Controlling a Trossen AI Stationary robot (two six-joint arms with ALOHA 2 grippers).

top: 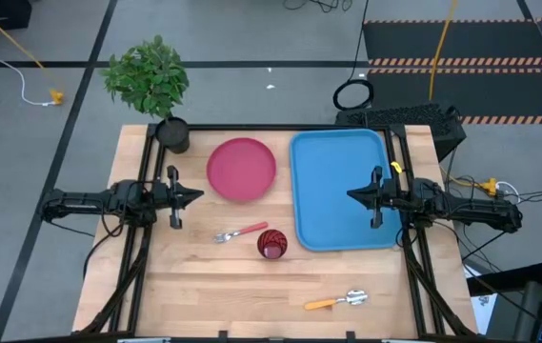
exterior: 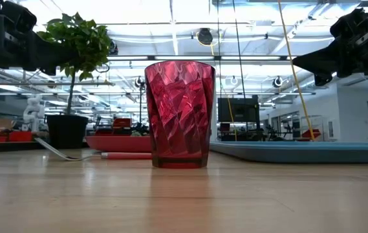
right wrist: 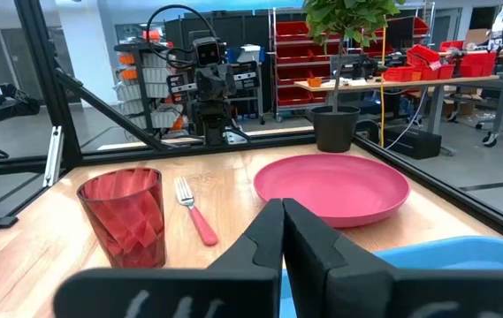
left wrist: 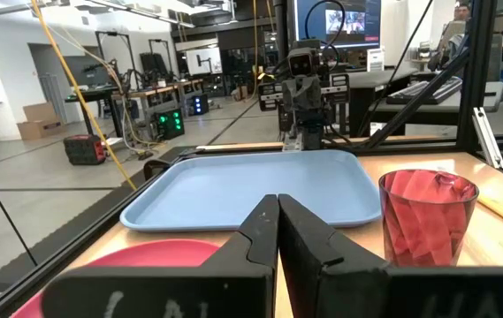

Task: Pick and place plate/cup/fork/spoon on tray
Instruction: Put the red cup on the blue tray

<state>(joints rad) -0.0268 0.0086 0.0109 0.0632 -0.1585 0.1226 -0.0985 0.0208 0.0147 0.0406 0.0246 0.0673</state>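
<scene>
The pink-red plate (top: 241,170) lies flat on the table, left of the blue tray (top: 340,191). The dark red cup (top: 271,244) stands upright near the table's middle. A fork with a red handle (top: 239,232) lies just left of the cup. A spoon with an orange handle (top: 337,301) lies near the front edge. My left gripper (top: 199,196) is shut and empty above the table's left side, pointing right. My right gripper (top: 351,196) is shut and empty above the tray, pointing left.
A potted plant in a black pot (top: 171,132) stands at the table's far left corner. Dark frame rails (top: 137,238) run along both table sides under the arms. Bare wood lies between the cup and the spoon.
</scene>
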